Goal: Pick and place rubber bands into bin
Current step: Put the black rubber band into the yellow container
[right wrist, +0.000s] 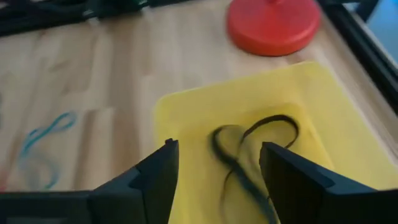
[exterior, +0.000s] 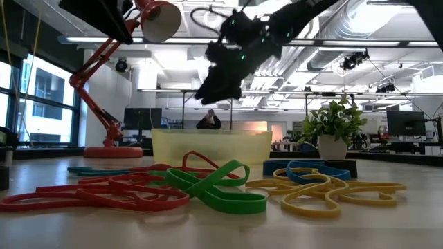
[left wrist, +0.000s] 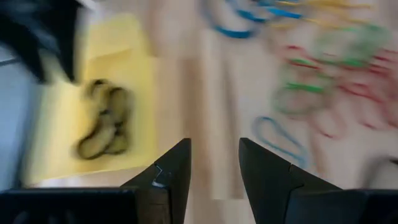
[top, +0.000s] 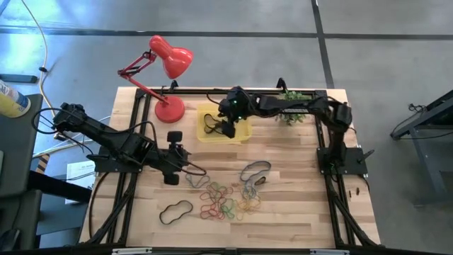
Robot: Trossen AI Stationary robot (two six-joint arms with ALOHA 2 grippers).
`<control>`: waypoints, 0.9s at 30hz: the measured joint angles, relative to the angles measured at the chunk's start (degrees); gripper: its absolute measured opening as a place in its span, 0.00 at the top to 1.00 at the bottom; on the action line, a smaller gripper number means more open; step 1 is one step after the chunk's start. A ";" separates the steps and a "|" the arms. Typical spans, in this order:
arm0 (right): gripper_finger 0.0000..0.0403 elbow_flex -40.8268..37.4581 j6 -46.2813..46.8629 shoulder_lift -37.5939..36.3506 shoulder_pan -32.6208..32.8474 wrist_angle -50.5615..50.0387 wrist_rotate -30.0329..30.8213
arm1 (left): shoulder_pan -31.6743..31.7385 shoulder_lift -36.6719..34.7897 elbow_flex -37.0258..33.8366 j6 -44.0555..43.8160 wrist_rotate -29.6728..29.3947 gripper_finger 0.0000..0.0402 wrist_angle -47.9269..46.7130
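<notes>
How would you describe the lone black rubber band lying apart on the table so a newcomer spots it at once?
Start at the red desk lamp at the wooden table's far left corner, then cross to the near edge. Left of the pile of small coloured rubber bands lies one large black rubber band, a wavy closed loop. It alone is dark, bigger, and apart from the pile.

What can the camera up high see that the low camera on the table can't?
Only the high view shows inside the bin, where a black rubber band lies. It also shows the left gripper well above bare wood, and another black rubber band near the table's front edge.

Only the low view shows the room behind, with ceiling lights and a person far off.

Both show the bin, the right gripper above it, the red lamp, the small plant and the coloured rubber bands.
</notes>
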 joint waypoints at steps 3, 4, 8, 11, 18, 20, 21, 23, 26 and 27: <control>0.45 0.00 -2.58 -3.90 1.71 -6.09 -0.78 | -0.06 0.00 -0.30 1.20 10.23 0.70 -0.02; 0.46 0.00 -3.42 -5.12 2.46 -8.24 -0.79 | -0.14 0.00 -0.59 0.94 13.48 0.70 -0.09; 0.47 0.00 -5.26 -10.25 5.85 -16.46 -0.02 | -2.60 0.00 -1.72 -2.88 20.23 0.70 -0.06; 0.50 0.00 -5.29 -13.96 8.70 -22.51 1.30 | -6.21 0.12 -3.16 -7.29 20.75 0.70 0.02; 0.54 0.00 -0.73 -21.53 17.27 -33.77 6.44 | -14.33 3.52 -6.10 -19.87 19.96 0.70 0.52; 0.55 0.00 1.11 -23.01 20.08 -35.42 9.03 | -16.09 5.25 -6.37 -22.46 19.47 0.70 1.94; 0.55 0.00 2.07 -23.67 21.50 -36.32 10.21 | -16.82 6.23 -6.56 -23.38 19.03 0.70 3.35; 0.56 0.00 4.07 -24.70 24.01 -38.27 12.91 | -18.10 8.48 -6.85 -25.57 17.97 0.70 5.28; 0.57 0.00 7.70 -25.85 27.38 -41.96 16.53 | -19.57 12.25 -7.13 -28.23 17.35 0.70 8.45; 0.57 0.00 9.06 -26.07 28.27 -43.26 17.60 | -19.94 13.42 -7.13 -29.03 17.36 0.70 8.85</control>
